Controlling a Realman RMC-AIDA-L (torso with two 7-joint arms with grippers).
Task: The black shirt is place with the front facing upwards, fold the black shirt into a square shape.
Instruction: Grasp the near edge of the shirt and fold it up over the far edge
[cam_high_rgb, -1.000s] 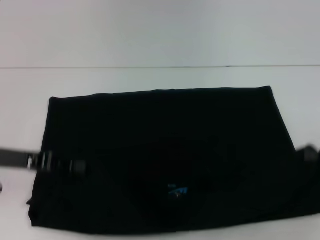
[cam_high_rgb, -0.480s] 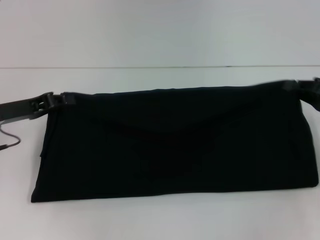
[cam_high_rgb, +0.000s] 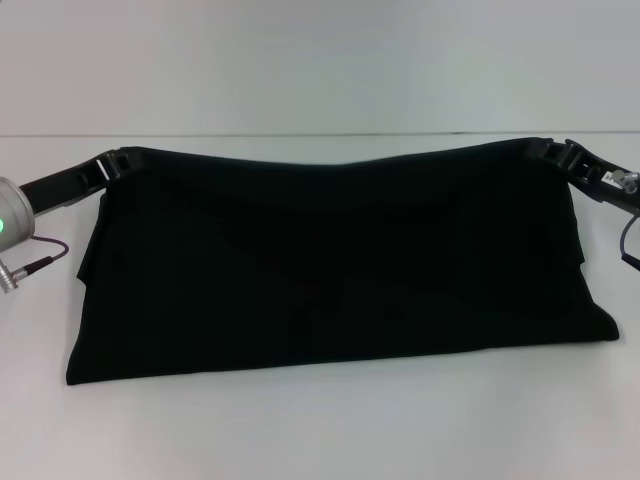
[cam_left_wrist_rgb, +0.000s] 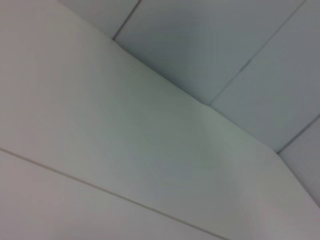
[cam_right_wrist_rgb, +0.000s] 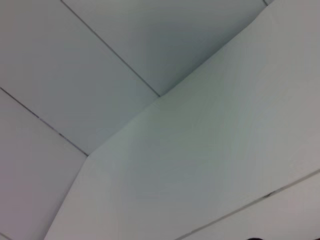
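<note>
You had the left gripper (cam_high_rgb: 118, 160) and right gripper (cam_high_rgb: 556, 153) each clenched on a far corner of the black shirt (cam_high_rgb: 330, 260), folded on the table (cam_high_rgb: 320, 430); both corners needed lowering level together.

light: bright, even, diffuse | shadows: faint under shirt (cam_high_rgb: 330, 260) edge | focus: soft throughout | glare: bench (cam_high_rgb: 320, 430) washed out

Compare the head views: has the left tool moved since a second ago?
Yes. The left tool, at the black shirt's far left corner, moved away from the robot, toward the table's far edge.
</note>
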